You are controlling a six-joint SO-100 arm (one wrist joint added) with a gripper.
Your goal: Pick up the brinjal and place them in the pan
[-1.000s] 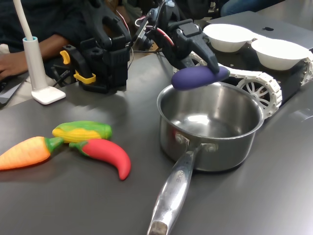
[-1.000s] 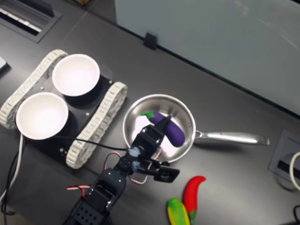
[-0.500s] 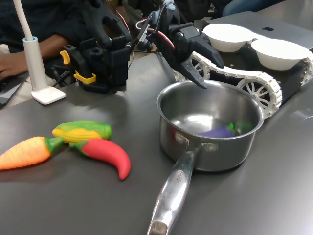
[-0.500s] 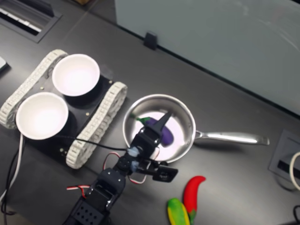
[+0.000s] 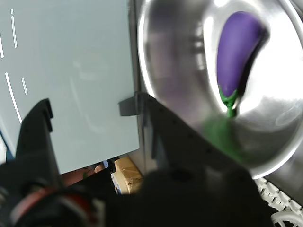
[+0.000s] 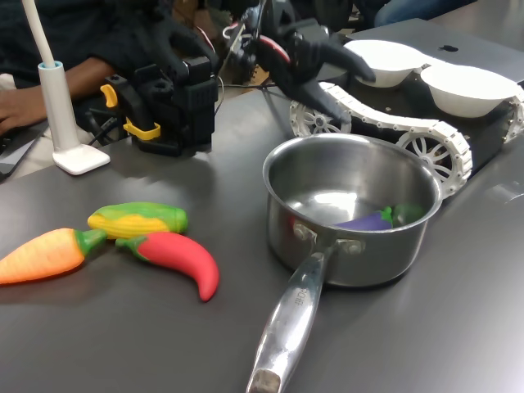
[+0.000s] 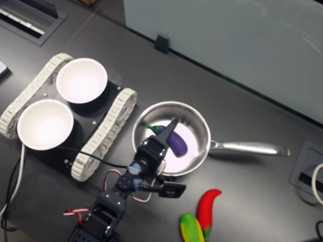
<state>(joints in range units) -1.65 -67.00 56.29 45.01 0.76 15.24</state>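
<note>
One brinjal (image 7: 174, 141) lying inside pan (image 7: 199, 124), tool (image 7: 171, 156) open above rim

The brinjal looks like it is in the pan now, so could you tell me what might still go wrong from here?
1. The open gripper hangs over the pan; swinging low, its fingers could clip the rim and shove the pan.
2. The tracked base with the white bowls stands right beside the arm's way back, so it could be bumped.
3. The pan's long handle juts toward the table edge, easily knocked.

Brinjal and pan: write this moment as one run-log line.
brinjal: lying in pan | gripper: open, empty, above pan's far rim
</note>
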